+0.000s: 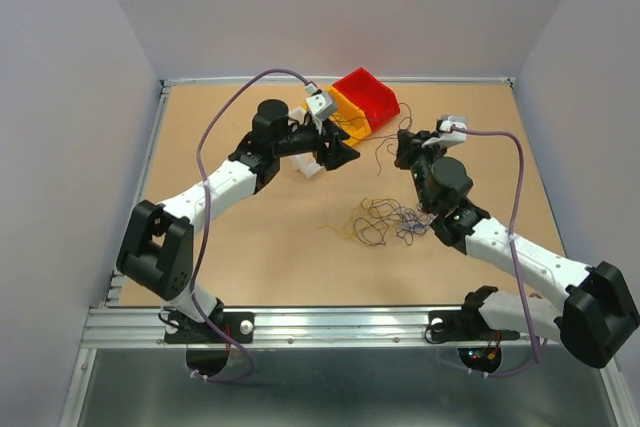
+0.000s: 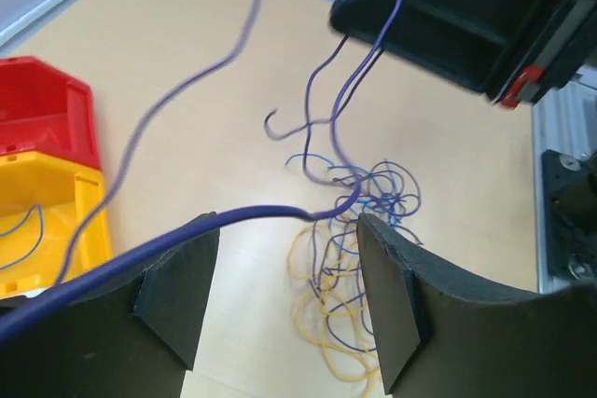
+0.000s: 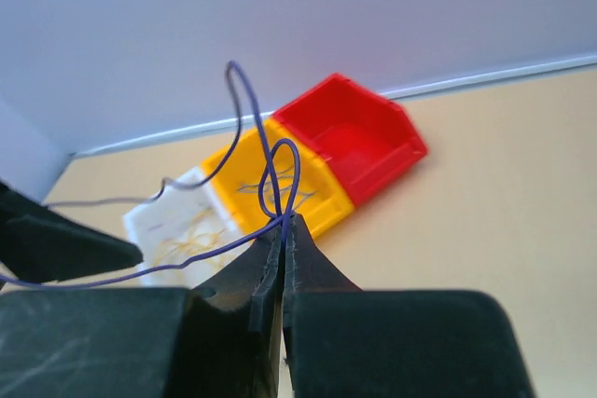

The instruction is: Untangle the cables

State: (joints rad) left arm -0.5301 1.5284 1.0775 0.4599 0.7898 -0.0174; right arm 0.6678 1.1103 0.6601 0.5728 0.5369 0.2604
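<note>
Cables (image 1: pixel 385 219) lie tangled; right tool (image 3: pixel 283 223) clenched on purple cable (image 3: pixel 284 143), left tool (image 2: pixel 285 230) released, spread wide

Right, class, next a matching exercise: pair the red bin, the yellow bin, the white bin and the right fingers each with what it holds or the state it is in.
Things:
1. red bin
2. yellow bin
3. white bin
4. right fingers

States:
A. holds yellow cables
B. shut on a purple cable
C. empty
D. holds a blue cable

Pairs: 1-C, 2-D, 3-A, 4-B.
</note>
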